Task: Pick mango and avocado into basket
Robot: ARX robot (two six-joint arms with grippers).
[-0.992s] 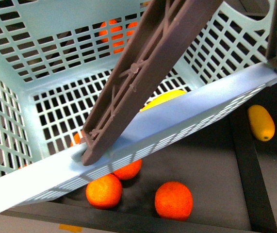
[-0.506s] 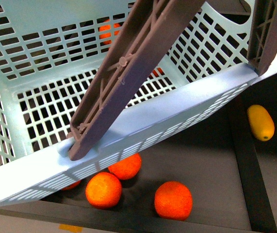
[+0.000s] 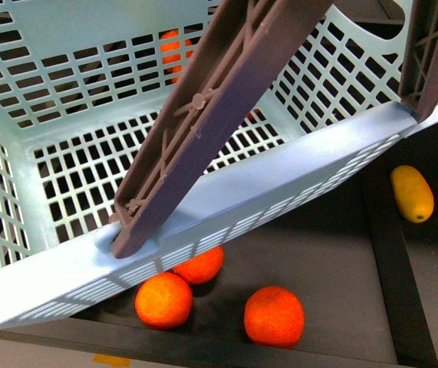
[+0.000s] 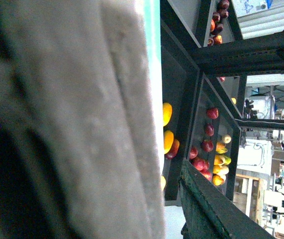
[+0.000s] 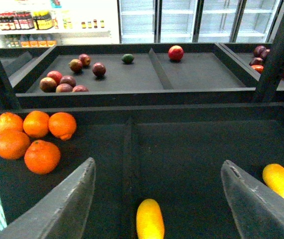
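Yellow mango (image 5: 150, 225) lies between right jaws | right jaws spread wide | left jaws unclear

In the front view a black shelf deck (image 3: 334, 253) fills the lower right, split by a raised black divider (image 3: 391, 261), and a strip of pale grey floor (image 3: 34, 354) runs along the lower left edge. The right wrist view shows stepped tiers of dark trays (image 5: 196, 149) framed by black metal posts (image 5: 276, 55). Behind them stands a brightly lit row of glass-door coolers (image 5: 196, 20) beside white shelving of bottles (image 5: 32, 21).
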